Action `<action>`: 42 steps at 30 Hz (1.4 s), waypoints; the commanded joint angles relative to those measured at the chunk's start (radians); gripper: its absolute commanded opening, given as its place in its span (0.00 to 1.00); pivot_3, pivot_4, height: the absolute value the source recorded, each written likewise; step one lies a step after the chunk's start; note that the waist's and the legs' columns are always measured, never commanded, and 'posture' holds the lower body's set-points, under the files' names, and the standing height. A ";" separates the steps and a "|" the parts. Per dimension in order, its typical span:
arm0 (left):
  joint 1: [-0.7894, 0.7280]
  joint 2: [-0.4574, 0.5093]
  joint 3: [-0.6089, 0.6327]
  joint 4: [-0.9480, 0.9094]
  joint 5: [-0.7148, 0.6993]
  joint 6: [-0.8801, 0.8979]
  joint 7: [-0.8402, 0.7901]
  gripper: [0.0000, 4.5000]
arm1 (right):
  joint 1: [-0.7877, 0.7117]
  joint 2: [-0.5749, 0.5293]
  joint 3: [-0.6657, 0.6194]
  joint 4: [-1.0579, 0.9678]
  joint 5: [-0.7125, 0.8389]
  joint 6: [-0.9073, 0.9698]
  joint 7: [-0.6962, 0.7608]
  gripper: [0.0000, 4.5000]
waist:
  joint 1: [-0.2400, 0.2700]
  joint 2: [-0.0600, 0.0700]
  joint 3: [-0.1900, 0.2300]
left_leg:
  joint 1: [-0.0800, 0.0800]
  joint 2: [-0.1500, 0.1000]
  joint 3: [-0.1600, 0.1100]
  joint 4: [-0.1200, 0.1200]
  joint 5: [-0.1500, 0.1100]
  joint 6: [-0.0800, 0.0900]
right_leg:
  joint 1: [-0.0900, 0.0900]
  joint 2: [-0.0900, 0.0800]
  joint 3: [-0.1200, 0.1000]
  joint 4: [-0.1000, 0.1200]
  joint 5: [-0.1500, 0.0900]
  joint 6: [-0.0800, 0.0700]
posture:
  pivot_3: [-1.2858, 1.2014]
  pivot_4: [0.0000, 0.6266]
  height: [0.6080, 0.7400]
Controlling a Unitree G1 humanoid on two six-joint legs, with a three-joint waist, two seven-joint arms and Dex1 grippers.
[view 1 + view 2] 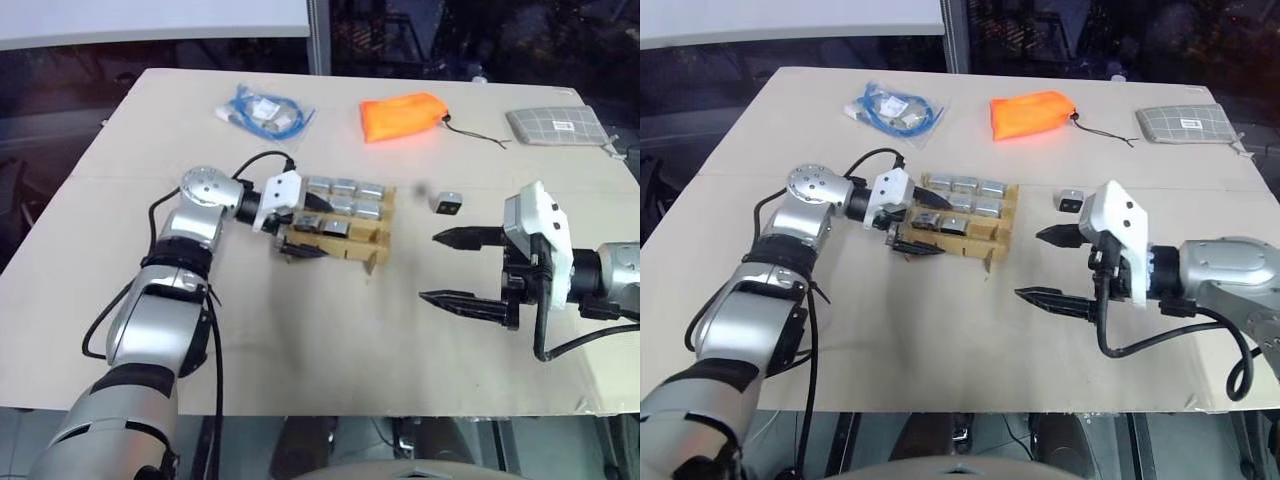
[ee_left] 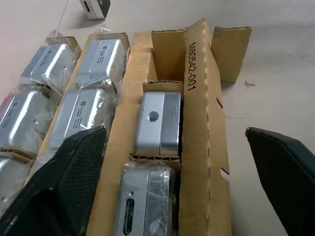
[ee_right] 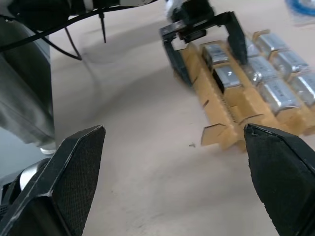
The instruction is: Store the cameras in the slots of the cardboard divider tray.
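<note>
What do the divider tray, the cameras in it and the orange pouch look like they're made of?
Cardboard divider tray: tan corrugated cardboard, matte; fluting shows at the cut edges. Cameras: brushed silver casing, probably metal or metallised plastic; several sit in crinkly clear film. Orange pouch: soft, slightly shiny fabric, likely nylon, with a dark drawcord.

One printed code on the cardboard

The cardboard divider tray (image 2: 202, 123) carries a black printed code along its outer wall strip, reading about "M80542-001", seen in the left wrist view; the first character is uncertain. Small dark marks on the wrapped cameras (image 2: 81, 110) are too small to read.
</note>
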 commanded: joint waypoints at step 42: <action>0.536 0.449 0.435 -0.996 -0.591 0.785 -0.004 0.99 | -0.791 0.422 0.297 1.986 -1.074 -1.164 0.384 1.00 | -0.034 0.007 0.006 | 0.002 0.002 0.004 -0.001 0.003 -0.006 | -0.001 0.001 0.003 0.002 0.000 0.000 | 0.52 0.24 1.00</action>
